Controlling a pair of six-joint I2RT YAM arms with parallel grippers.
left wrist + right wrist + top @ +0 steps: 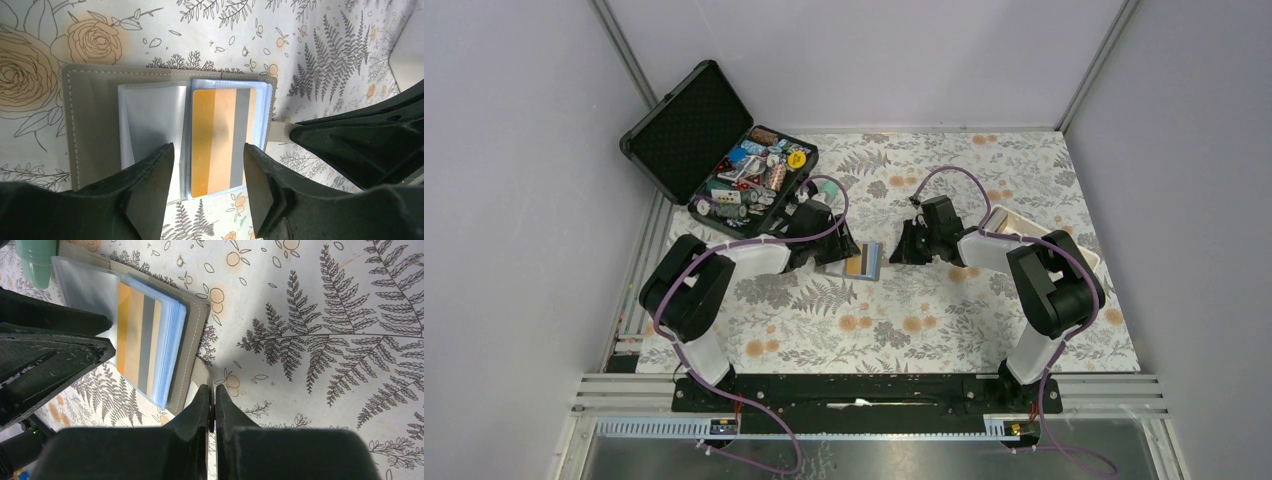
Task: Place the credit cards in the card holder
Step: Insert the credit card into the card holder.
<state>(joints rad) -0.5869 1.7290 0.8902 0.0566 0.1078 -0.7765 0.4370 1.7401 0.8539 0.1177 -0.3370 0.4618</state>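
The card holder (95, 115) lies open on the floral cloth, grey-brown with clear pockets. An orange-yellow and grey striped credit card (220, 140) sits in the right-hand stack of pockets. My left gripper (207, 170) hovers open over the holder's near edge, one finger on each side of the card, holding nothing. My right gripper (212, 392) is shut on the holder's closing tab (201, 374) at its right edge. In the right wrist view the card holder (192, 325) and card (135, 340) lie upper left. From above, the card holder (861, 262) sits between both grippers.
A large black hard case (714, 140) full of small items stands open at the back left. A mint-green tube (35, 257) lies just behind the holder. A white tray (1024, 225) sits under the right arm. Grey walls enclose the table.
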